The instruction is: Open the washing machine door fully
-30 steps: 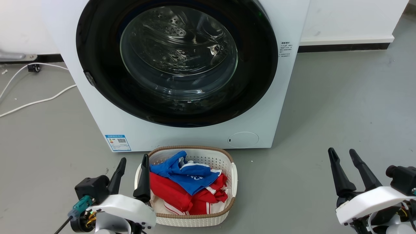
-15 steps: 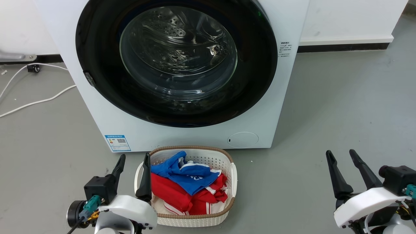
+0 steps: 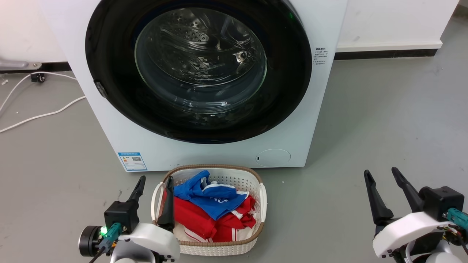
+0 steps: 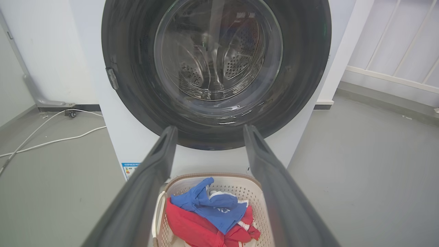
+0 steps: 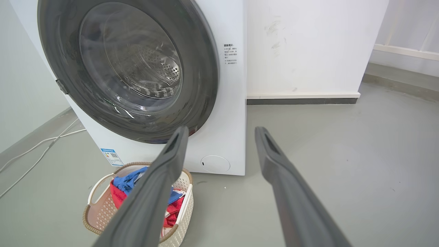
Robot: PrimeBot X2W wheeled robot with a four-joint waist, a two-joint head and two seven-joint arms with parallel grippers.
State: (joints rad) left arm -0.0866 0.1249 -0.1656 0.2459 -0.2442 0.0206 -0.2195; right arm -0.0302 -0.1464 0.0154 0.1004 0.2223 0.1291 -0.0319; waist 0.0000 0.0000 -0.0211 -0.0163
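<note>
Grey floor [image 3: 384, 117] ran wide on the right of the washing machine [image 3: 204, 155], back to a white wall [image 3: 395, 22] with a dark skirting strip. On the other side, two white cables [image 3: 40, 115] trailed over the floor near the machine's left edge.

The washing machine door [image 3: 200, 69] lay shut, its glossy black rim flat against the white front and reaching almost to both side edges. The perforated drum showed through the glass bowl. A small grey fitting [image 3: 100, 88] sat on the rim's left edge. Below the rim were a blue sticker [image 3: 132, 161] at the lower left corner and a round flap [image 3: 273, 157] at the lower right.

Just before the machine's foot stood a white laundry basket [image 3: 214, 166] with a brown woven rim, holding a blue cloth [image 3: 212, 195] over a red cloth [image 3: 197, 219].

The left gripper [image 3: 155, 179] hung low by the basket's left handle, its jaws apart and holding nothing. From its wrist, the left gripper [image 4: 209, 128] framed the door's bottom arc and was well short of it. The right gripper [image 3: 380, 171] hovered over the floor, well apart from the basket on the right, jaws likewise spread and empty. From its own wrist, the right gripper [image 5: 222, 129] pointed toward the machine's right front corner.
</note>
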